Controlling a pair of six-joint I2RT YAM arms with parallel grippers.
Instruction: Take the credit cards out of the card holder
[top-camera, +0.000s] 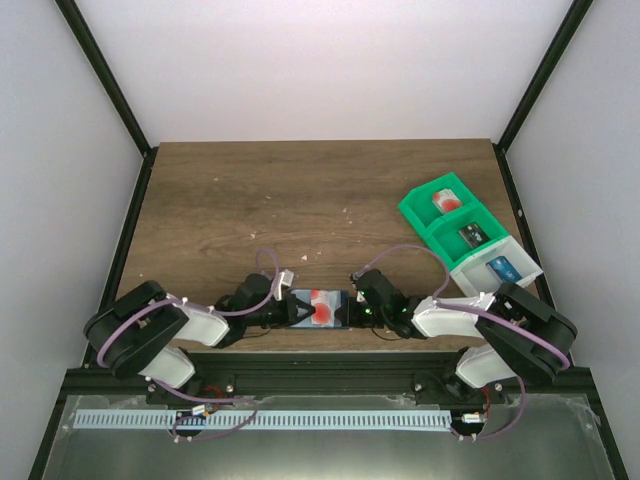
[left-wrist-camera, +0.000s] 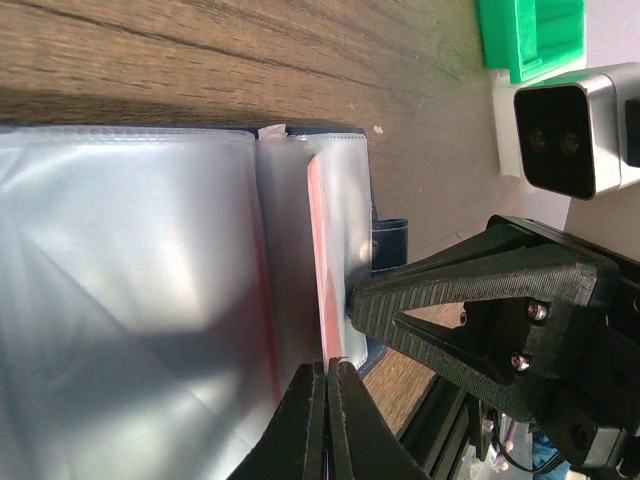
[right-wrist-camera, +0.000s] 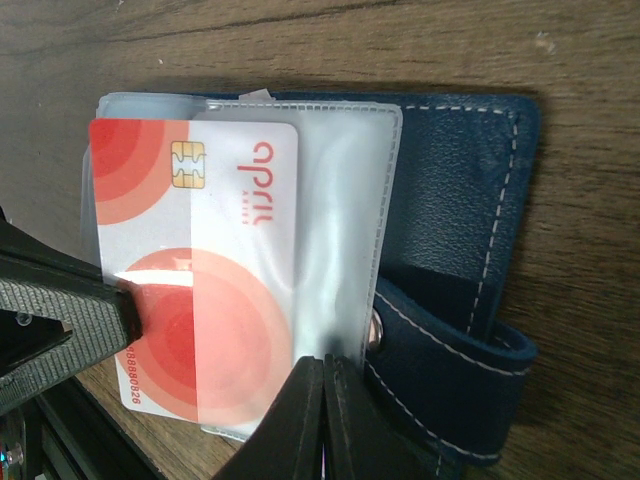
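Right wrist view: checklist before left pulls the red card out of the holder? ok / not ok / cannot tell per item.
1. Grip on card: ok, the left gripper is shut on an edge of the red card.
2. Holder anchored: ok, the right gripper is shut on the clear sleeve of the card holder.
3. Card free of sleeve: not ok, roughly half lies under it.
4. Right gripper off the card: cannot tell, the card's near corner is hidden behind it.
5. Pull path: ok, the snap strap lies on the opposite side.
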